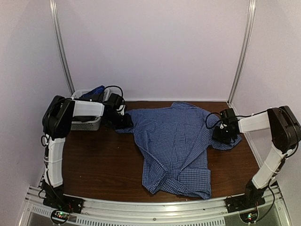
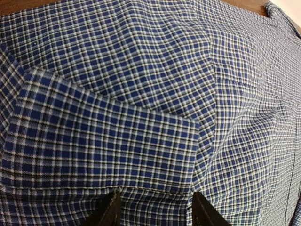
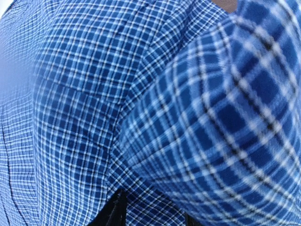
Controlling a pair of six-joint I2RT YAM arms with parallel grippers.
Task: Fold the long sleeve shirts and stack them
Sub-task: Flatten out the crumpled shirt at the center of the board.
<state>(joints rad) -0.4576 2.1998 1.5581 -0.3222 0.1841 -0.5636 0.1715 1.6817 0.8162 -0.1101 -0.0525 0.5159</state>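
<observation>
Shirt (image 1: pixel 174 141) between left hand (image 1: pixel 124 121) and right hand (image 1: pixel 225 136), sleeve ends at each.

White arm links (image 1: pixel 55 160), black joints (image 1: pixel 59 117), black cables (image 1: pixel 113 88)

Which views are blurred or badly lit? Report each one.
Top external: evenly lit, no glare, the shirt reads clearly. Left wrist: the checks are crisp and in focus. Right wrist: the near fold at right is blurred, and the left edge is hazy.
</observation>
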